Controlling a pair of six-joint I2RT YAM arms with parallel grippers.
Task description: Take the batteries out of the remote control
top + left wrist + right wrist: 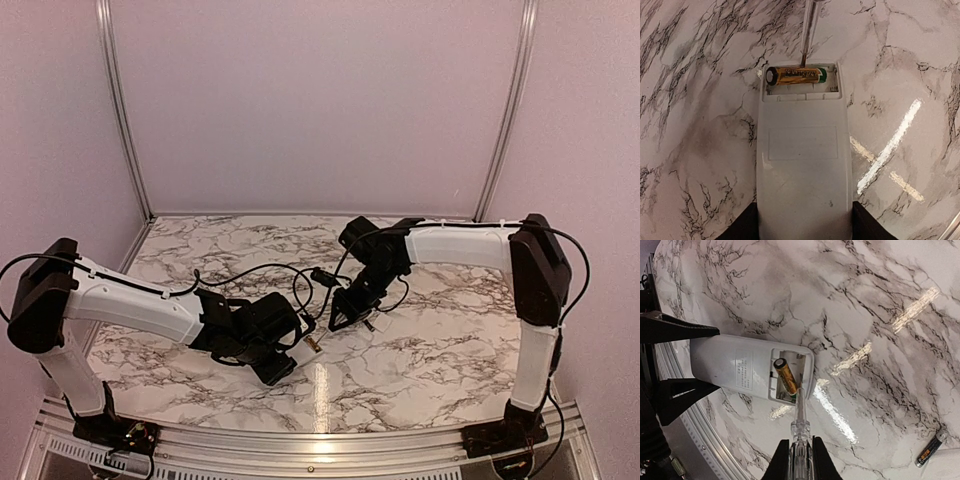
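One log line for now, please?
left fingers grip remote | right fingers grip clear tool, tip in compartment | one battery inside | other battery out

Remote control [802, 165]: white flat bar, back face up, compartment uncovered at far end. Battery no. 1 [795, 75]: gold w/ green end, lying crosswise in compartment; adj. slot vacant. Battery no. 2 [929, 452]: dark, orange lettering, loose on marble tabletop [865, 300], well apart from remote.
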